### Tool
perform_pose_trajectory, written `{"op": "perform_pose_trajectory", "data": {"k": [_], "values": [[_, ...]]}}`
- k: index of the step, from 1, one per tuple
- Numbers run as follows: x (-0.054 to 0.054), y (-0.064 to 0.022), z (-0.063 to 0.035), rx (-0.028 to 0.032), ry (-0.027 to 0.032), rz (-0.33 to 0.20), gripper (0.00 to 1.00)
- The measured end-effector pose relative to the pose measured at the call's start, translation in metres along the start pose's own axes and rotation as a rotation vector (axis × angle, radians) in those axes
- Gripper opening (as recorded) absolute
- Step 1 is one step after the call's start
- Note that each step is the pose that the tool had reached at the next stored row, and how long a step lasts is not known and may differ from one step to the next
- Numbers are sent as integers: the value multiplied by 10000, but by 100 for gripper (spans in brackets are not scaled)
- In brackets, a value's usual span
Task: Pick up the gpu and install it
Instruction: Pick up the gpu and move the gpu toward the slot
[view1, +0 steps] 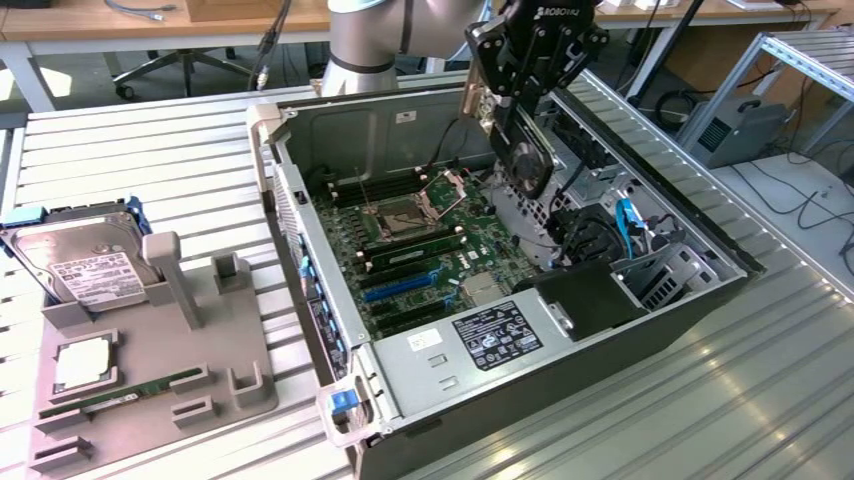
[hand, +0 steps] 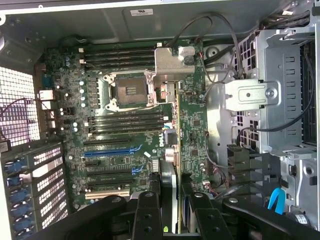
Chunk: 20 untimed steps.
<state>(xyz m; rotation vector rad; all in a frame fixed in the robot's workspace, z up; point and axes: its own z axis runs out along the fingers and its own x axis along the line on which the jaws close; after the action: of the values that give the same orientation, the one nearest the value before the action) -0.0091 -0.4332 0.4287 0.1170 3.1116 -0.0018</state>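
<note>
Slatted metal table (view1: 160, 150) carries an open computer case (view1: 400, 372) lying on its side. A grey parts fixture (view1: 200, 390) at the exterior view's left holds a hard drive (view1: 87, 265) and a RAM stick (view1: 120, 395). Desks and an office chair stand at the far side.

Progress: pick-up is done. The gpu (view1: 525, 150) is in the air, hanging on edge above the far right part of the case interior, over the motherboard (view1: 441, 250). Installation is not done: the card stands clear of the board. The blue expansion slots (hand: 107, 150) are unoccupied and lie to the near left of the card.

End effector: the gripper (view1: 518, 105) is partly closed. Its fingers (hand: 149, 212) are clamped on either face of the gpu (hand: 169, 175), which the wrist view shows edge-on.
</note>
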Motion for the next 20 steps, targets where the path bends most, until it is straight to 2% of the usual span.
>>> {"op": "perform_pose_trajectory", "data": {"k": [20], "values": [[-109, 8, 64, 1, 1, 1, 27]]}}
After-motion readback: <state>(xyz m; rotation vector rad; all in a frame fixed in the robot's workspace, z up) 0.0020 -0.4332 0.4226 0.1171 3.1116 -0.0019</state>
